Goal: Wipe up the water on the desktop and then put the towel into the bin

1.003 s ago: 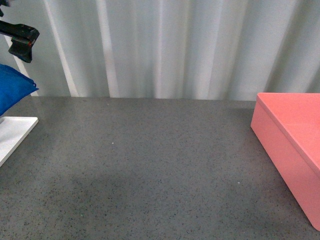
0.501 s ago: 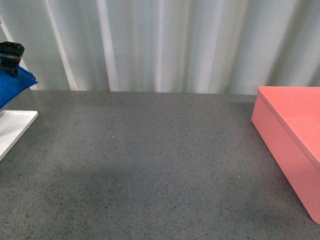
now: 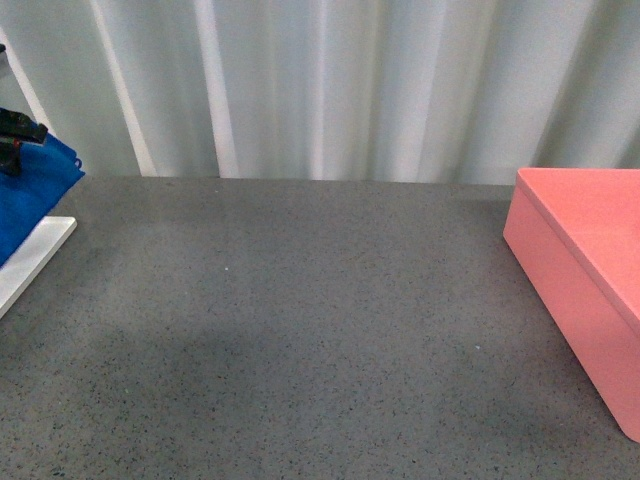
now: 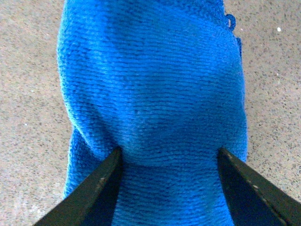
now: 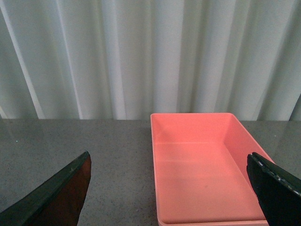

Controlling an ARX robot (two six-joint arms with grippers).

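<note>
The bright blue towel (image 3: 30,195) hangs at the far left edge of the front view, over the dark grey speckled desktop (image 3: 300,320). My left gripper (image 3: 12,135) is closing on the towel. In the left wrist view the towel (image 4: 150,94) bulges between the two dark fingers and fills most of the picture above the desktop (image 4: 28,94). The salmon-pink bin (image 3: 590,290) stands at the right edge of the desktop. In the right wrist view the bin (image 5: 202,174) is empty and lies ahead of my open right gripper (image 5: 171,188).
A flat white board (image 3: 25,255) lies at the desktop's left edge, under the hanging towel. A pale pleated curtain (image 3: 330,90) runs along the back of the desktop.
My left gripper has dropped lower at the far left, and the towel has swung a little to the right and now hangs over the white board.
</note>
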